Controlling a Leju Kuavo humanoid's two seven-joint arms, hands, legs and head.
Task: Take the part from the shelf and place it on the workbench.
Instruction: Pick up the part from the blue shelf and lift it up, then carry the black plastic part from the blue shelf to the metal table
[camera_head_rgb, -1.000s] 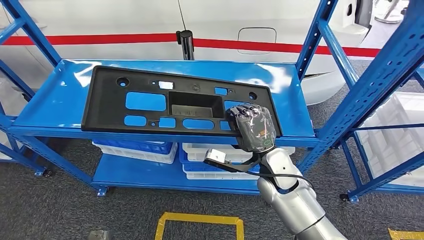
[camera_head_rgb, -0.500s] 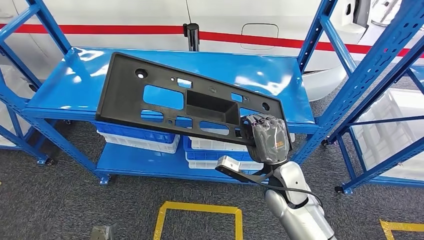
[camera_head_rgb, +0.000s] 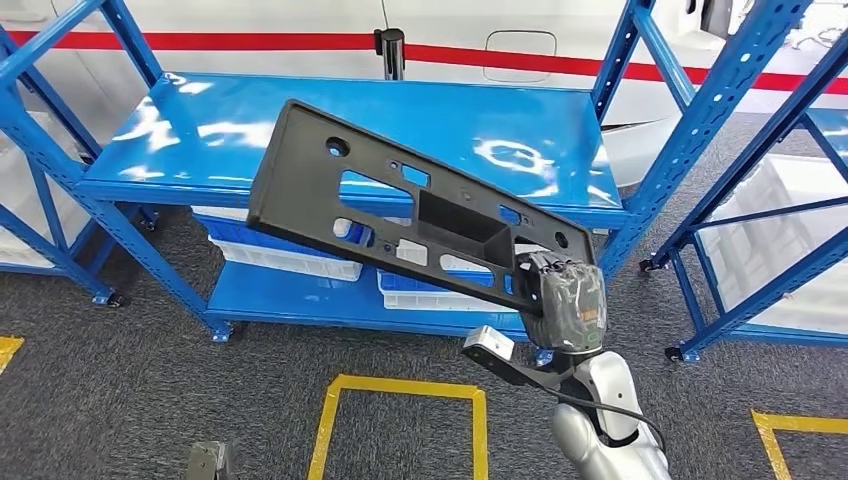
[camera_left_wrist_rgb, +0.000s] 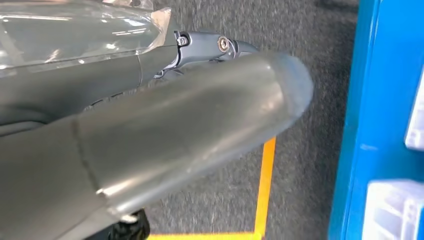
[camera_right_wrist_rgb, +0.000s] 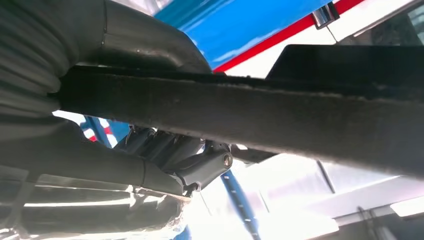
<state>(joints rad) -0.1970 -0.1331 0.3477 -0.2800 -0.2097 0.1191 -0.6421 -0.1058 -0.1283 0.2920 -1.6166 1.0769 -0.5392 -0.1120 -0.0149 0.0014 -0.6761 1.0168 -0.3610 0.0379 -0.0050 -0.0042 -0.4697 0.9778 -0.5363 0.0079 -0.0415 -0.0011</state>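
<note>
**Part off the shelf, held by its corner**

Your right hand (camera_head_rgb: 562, 305) is gripping the black part (camera_head_rgb: 400, 215) at the corner nearest the robot, fingers wrapped over the edge and clamped on it. The part is hanging in the air in front of the blue shelf (camera_head_rgb: 250, 120), tilted, with its far end raised over the shelf's front lip and its held end dipping below that lip. It is not touching the top board of the shelf. Through the cut-outs in the part you are seeing the white and blue bins (camera_head_rgb: 300, 262) that are sitting on the shelf's lower board.

In the right wrist view the part (camera_right_wrist_rgb: 280, 115) is running as a dark bar straight across the picture, with the thumb (camera_right_wrist_rgb: 90, 40) pressing on one side of it and the darker fingers (camera_right_wrist_rgb: 170, 150) curling against the other.

Your left hand (camera_left_wrist_rgb: 150, 130) is hanging low beside the shelf, over grey carpet and a yellow floor line (camera_left_wrist_rgb: 264, 185). The camera is sitting too close behind it, so you cannot tell whether its fingers are apart or closed.

Behind the shelf a white car body beyond a red barrier belt is standing, and a black post (camera_head_rgb: 391, 52) is rising just behind the shelf's back edge.
</note>
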